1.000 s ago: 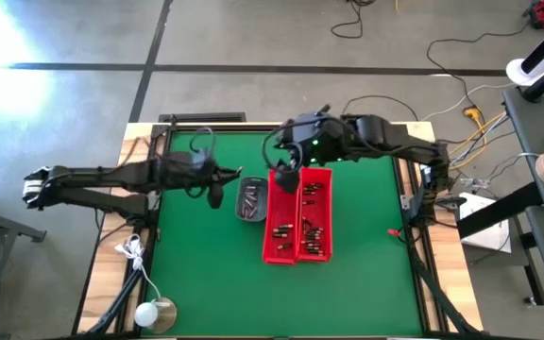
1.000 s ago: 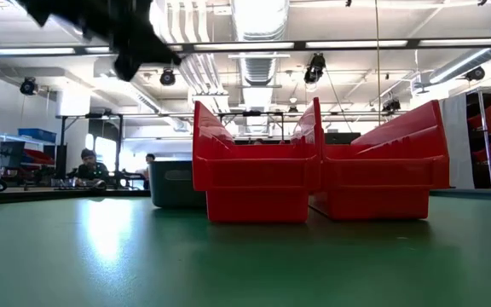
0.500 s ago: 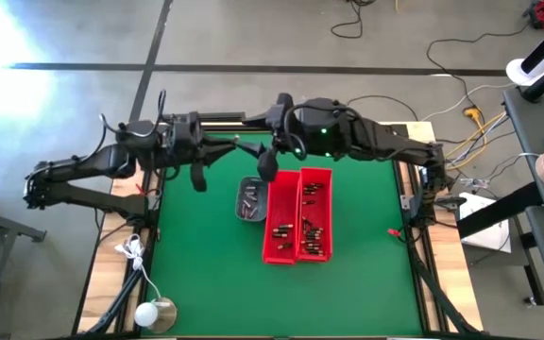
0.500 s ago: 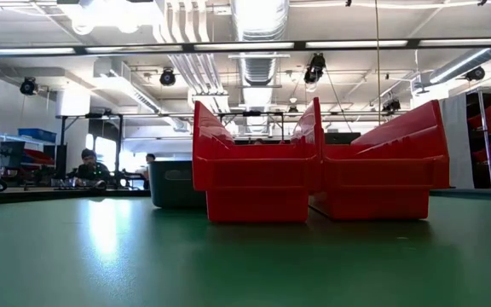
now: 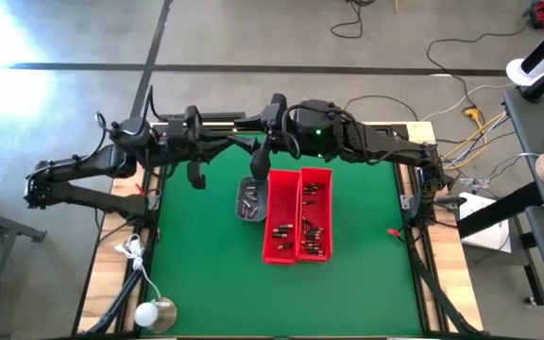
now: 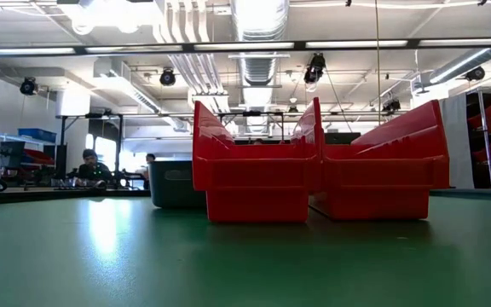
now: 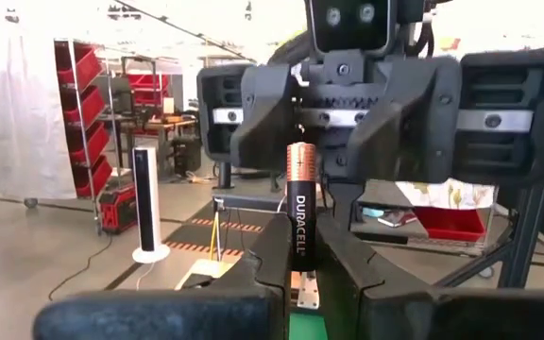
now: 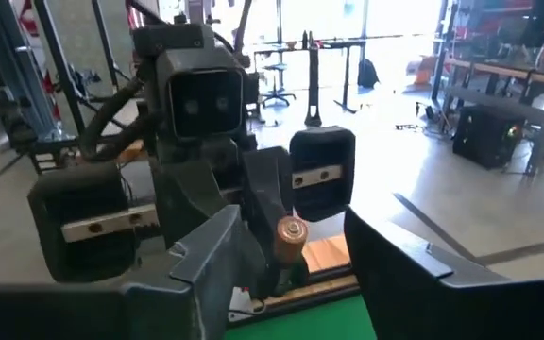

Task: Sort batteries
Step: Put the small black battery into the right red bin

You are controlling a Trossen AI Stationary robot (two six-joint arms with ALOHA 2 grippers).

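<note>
Grippers meet nose to nose above the far edge of the desk (image 5: 215, 274), raised well clear of it. The left gripper (image 7: 302, 247) is clamped on a battery (image 7: 301, 219), a copper-topped black cell standing upright between its fingers (image 7: 270, 255) with the brand name running down its side. Directly facing it, just beyond the cell, the right gripper (image 7: 349, 142) has its fingers spread apart on either side of the battery's line, holding nothing.

From the right wrist view the same battery (image 8: 288, 238) shows its copper end toward the camera, sitting between the right gripper's (image 8: 291, 260) wide-set fingers (image 8: 211, 255) and gripped by the left gripper (image 8: 270, 212) beyond it.

In the high view the left gripper (image 5: 222, 139) and right gripper (image 5: 259, 159) sit almost tip to tip; the cell itself is too small to pick out there. Below and nearer than the grippers lies a small grey tray (image 5: 242, 210) with loose batteries (image 5: 249, 198) in it, touching the side of two red bins (image 5: 286, 257) that stand side by side, each dotted with sorted batteries (image 5: 312, 222). The low view shows the red bins (image 6: 314, 183) and the tray (image 6: 173, 186) on the desk.
</note>
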